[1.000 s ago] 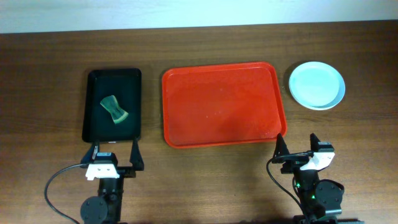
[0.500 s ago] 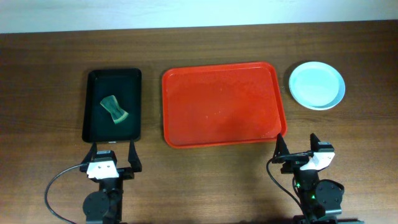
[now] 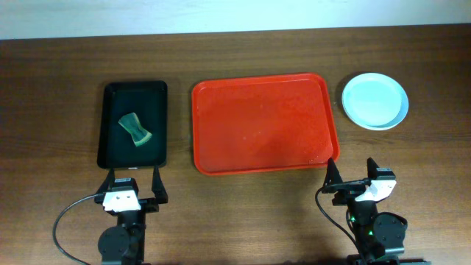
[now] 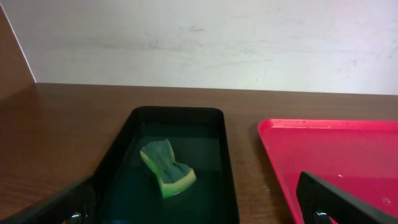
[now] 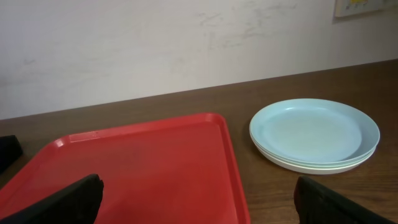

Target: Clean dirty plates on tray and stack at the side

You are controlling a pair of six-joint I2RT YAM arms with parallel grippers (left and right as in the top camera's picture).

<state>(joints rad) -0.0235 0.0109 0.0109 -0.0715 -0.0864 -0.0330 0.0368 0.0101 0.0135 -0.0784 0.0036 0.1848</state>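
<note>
The red tray (image 3: 265, 124) lies in the table's middle with nothing on it; it also shows in the left wrist view (image 4: 336, 155) and the right wrist view (image 5: 137, 174). The plates (image 3: 374, 101) stand in one stack right of the tray, pale blue on top, with paler rims below showing in the right wrist view (image 5: 314, 134). My left gripper (image 3: 132, 182) is open and empty at the near edge, in front of the black tray. My right gripper (image 3: 352, 171) is open and empty near the red tray's front right corner.
A smaller black tray (image 3: 133, 124) left of the red tray holds a green and yellow sponge (image 3: 135, 129), also in the left wrist view (image 4: 166, 167). A pale wall runs along the table's far edge.
The left gripper has shifted very slightly; otherwise nothing has visibly moved.
</note>
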